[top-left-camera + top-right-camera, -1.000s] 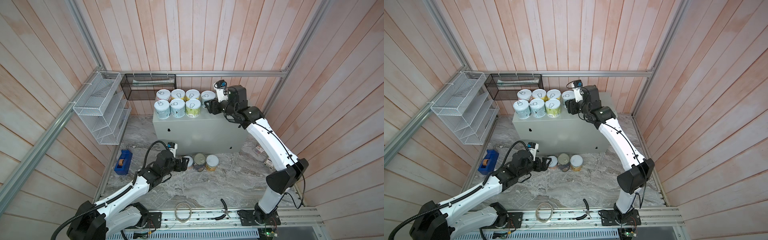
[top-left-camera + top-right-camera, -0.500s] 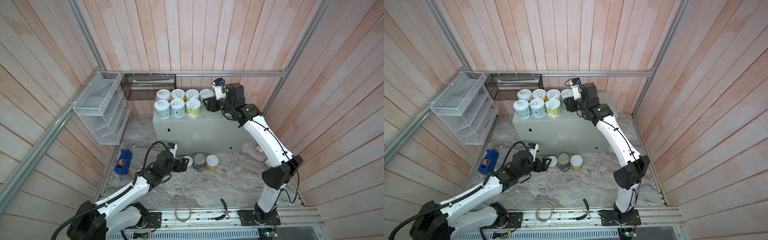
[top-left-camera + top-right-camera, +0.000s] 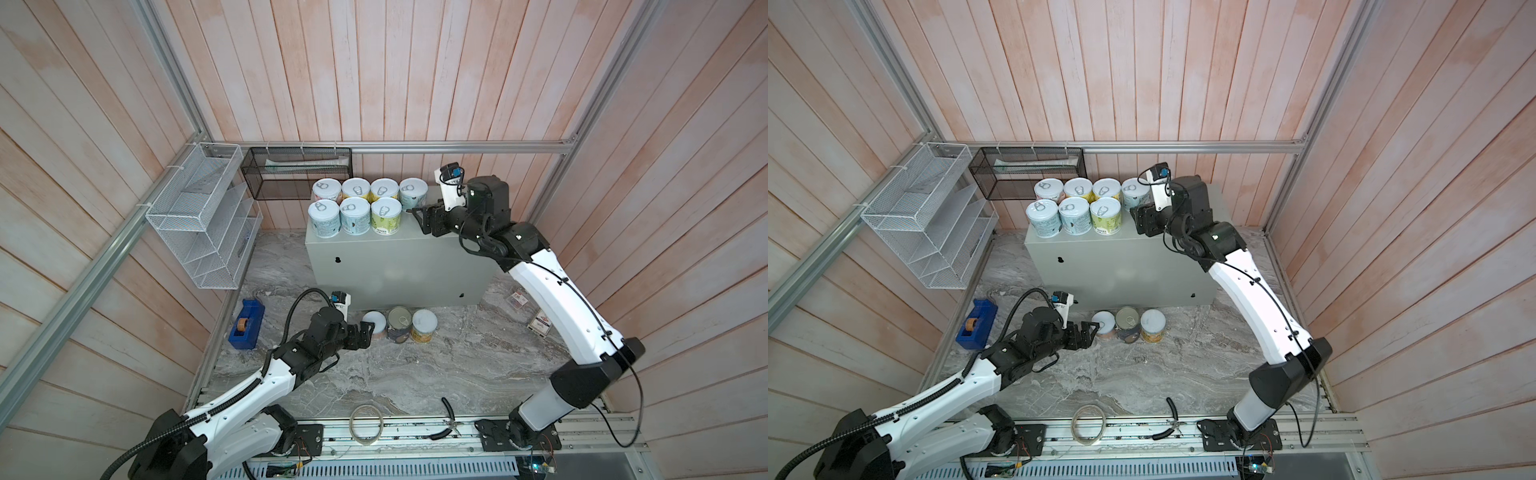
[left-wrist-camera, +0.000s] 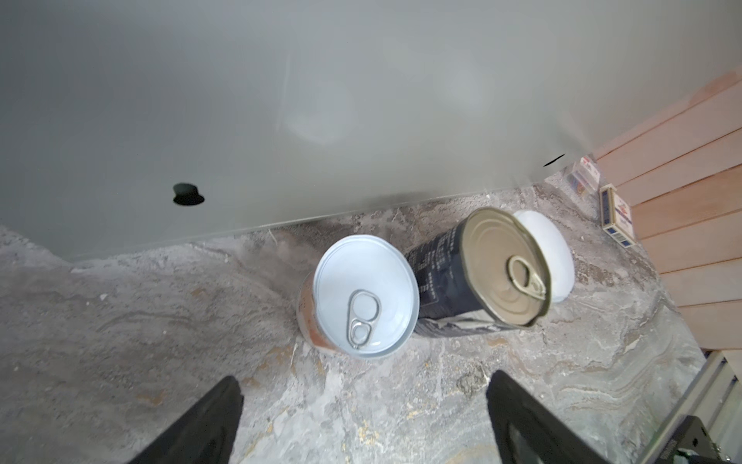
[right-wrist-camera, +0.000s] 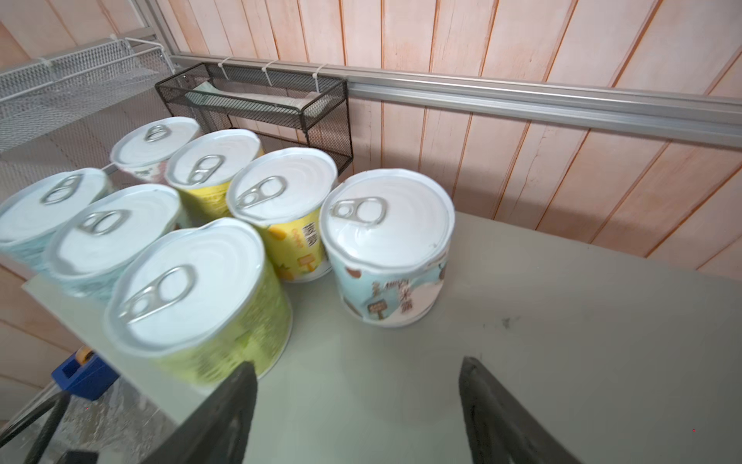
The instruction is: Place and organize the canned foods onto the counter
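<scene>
Black-fingered left end effector (image 4: 363,379) and right end effector (image 5: 357,365) both gape wide, gripping nothing.

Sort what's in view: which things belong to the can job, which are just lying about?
Job: counter; seven cans on it; three cans on the floor.
Lying about: tape dispenser, tape ring, pliers, wire rack, mesh basket, small boxes.
</scene>
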`<action>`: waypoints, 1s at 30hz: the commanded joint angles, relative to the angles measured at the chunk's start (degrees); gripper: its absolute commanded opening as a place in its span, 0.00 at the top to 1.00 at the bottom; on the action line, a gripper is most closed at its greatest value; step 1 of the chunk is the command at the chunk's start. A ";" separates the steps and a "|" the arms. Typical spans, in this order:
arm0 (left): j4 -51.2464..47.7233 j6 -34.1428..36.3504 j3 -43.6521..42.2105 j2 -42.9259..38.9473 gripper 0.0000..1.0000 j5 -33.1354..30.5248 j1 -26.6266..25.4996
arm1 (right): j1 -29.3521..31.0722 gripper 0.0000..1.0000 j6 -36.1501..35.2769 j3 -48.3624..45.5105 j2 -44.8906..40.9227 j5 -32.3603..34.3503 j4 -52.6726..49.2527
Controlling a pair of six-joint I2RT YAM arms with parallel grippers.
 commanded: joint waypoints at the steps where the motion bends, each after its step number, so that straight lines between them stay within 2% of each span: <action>1: -1.79 -0.97 -1.54 -2.13 0.03 -1.87 -0.04 | 3.89 0.20 -0.23 -6.82 -7.14 4.84 0.82; 4: -1.66 -1.26 -1.96 -2.94 0.03 -2.76 -0.77 | 5.62 0.19 2.68 -14.27 -13.24 6.41 0.73; 7: -0.54 -0.91 -2.03 -2.15 0.03 -6.21 -3.52 | 6.64 0.20 6.14 -21.79 -19.28 5.48 1.93; 12: 5.13 -1.39 -2.45 3.08 0.02 -7.54 -5.65 | 7.55 0.20 9.78 -30.39 -24.95 3.55 2.95; 20: 10.48 -2.86 -0.87 12.54 0.02 -10.65 -7.08 | 7.73 0.17 9.21 -35.08 -27.12 5.23 2.51; 30: 17.44 -2.47 1.86 21.70 0.02 -10.66 -7.16 | 7.47 0.16 8.06 -37.20 -26.44 6.18 4.13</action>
